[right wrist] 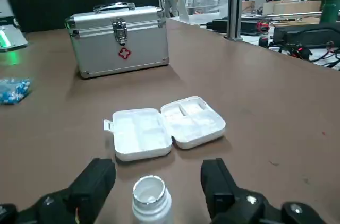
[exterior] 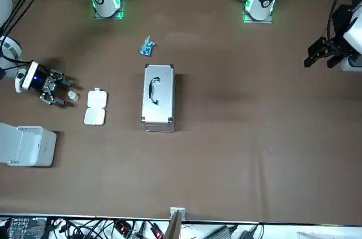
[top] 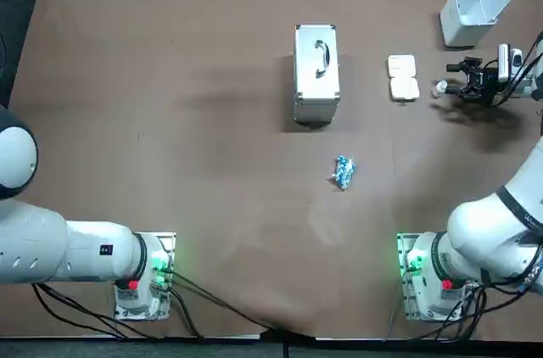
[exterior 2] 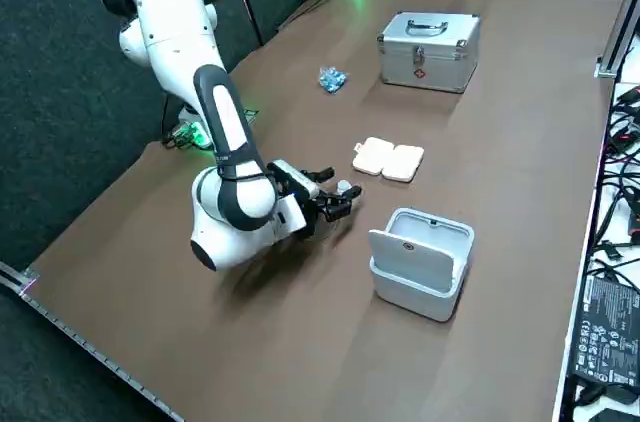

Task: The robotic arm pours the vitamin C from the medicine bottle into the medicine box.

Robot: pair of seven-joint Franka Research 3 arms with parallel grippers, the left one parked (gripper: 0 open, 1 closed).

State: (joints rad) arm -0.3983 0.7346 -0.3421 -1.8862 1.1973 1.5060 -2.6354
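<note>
At the middle of the table [top: 170,120] you have a silver case [top: 316,74], handle up. A small blue packet [top: 343,172] lies closer to the robot's edge. Toward the right edge, the medicine box [top: 403,77] lies with its lid folded flat open. Just beside it, the medicine bottle [right wrist: 151,197] stands upright between the fingers of the right pincer [right wrist: 156,166], which is spread wide with a gap on each side. A white bin [top: 472,10] with its lid raised sits in the far right corner.

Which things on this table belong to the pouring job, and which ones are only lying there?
For the job: medicine bottle, standing inside the open right gripper; open medicine box.
Lying about: silver first-aid case, blue packet, white bin.
</note>
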